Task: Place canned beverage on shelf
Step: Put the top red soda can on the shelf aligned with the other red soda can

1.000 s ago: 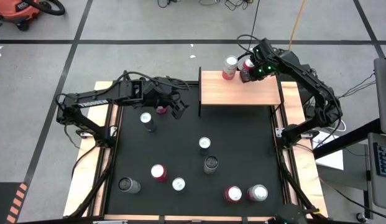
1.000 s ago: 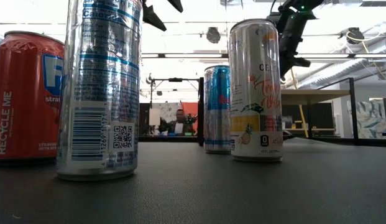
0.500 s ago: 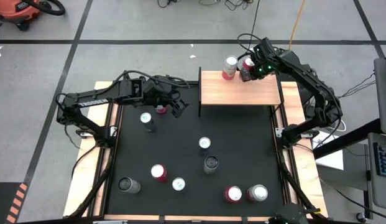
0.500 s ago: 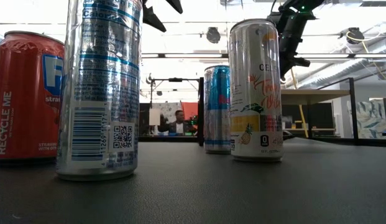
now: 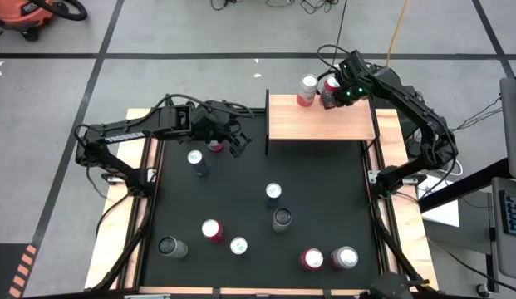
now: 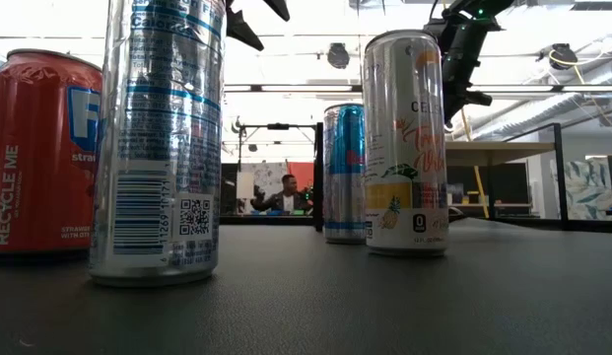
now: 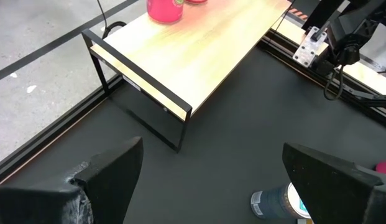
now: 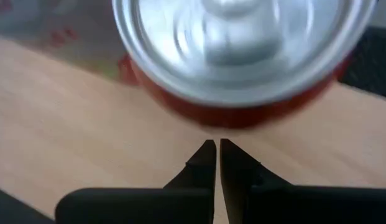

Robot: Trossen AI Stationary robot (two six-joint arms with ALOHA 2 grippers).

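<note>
Red can (image 8: pixel 242 62) with silver top stands upright on light-wood shelf (image 5: pixel 320 120)

- shelf (image 5: pixel 320 120): small light-wood board on a thin black frame, standing level at the far edge of the black counter (image 5: pixel 258 208).
- red can (image 5: pixel 331 86): upright on the shelf's far edge, right in front of the right gripper (image 5: pixel 341 93), fingers nearly together.
- second pinkish can (image 5: pixel 307 90) just beside it, also upright.

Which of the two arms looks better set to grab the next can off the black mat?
Left, probably. The left gripper hangs open over the mat, close to a can. The right gripper is off at the shelf, fingers closed beside a red can standing there.
</note>
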